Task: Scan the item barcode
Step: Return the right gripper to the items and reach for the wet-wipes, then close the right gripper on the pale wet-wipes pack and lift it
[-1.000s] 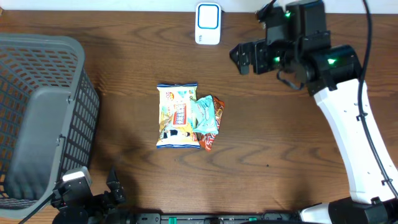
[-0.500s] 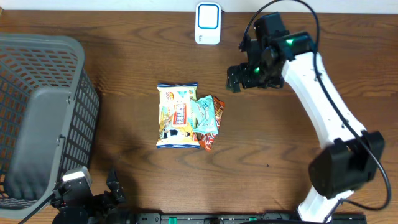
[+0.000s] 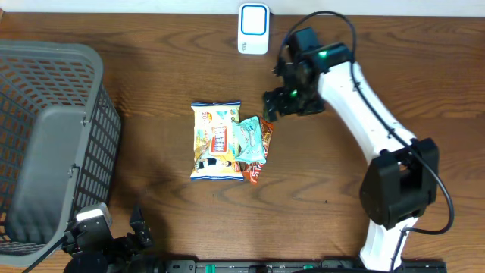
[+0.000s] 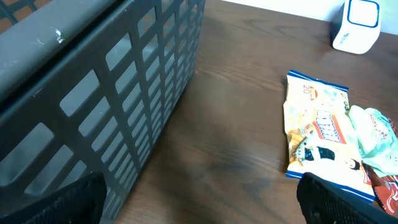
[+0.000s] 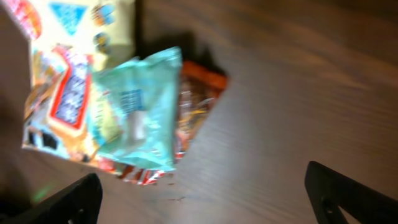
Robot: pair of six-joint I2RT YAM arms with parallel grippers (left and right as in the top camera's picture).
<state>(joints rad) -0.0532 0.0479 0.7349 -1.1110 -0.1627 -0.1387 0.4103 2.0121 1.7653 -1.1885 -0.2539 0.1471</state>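
Dark brown wood grain covers the table (image 3: 167,68) across the whole overhead frame. At its centre lie three snack packets in a small heap. A yellow packet (image 3: 214,140) with blue ends lies flat. A teal packet (image 3: 250,140) overlaps its right edge. A red packet (image 3: 258,172) lies beneath the teal one, showing only at the upper right and at the bottom. No barcode can be made out on any of them.

A white scanner (image 3: 253,29) stands at the top centre of the frame, well apart from the heap. A grey plastic basket (image 3: 102,144) with slatted walls fills the left side.

The right gripper (image 3: 273,106) hangs just up and to the right of the heap, near the red packet's upper corner. Its fingers are spread wide, and in its wrist view each fingertip (image 5: 71,200) sits at a bottom corner of the frame with the packets between and above them. It grips nothing.

The left gripper (image 4: 199,208) sits at the lower left of the overhead frame, beside the basket's lower corner. Its jaws also stand wide apart and empty, looking along the basket wall towards the packets.
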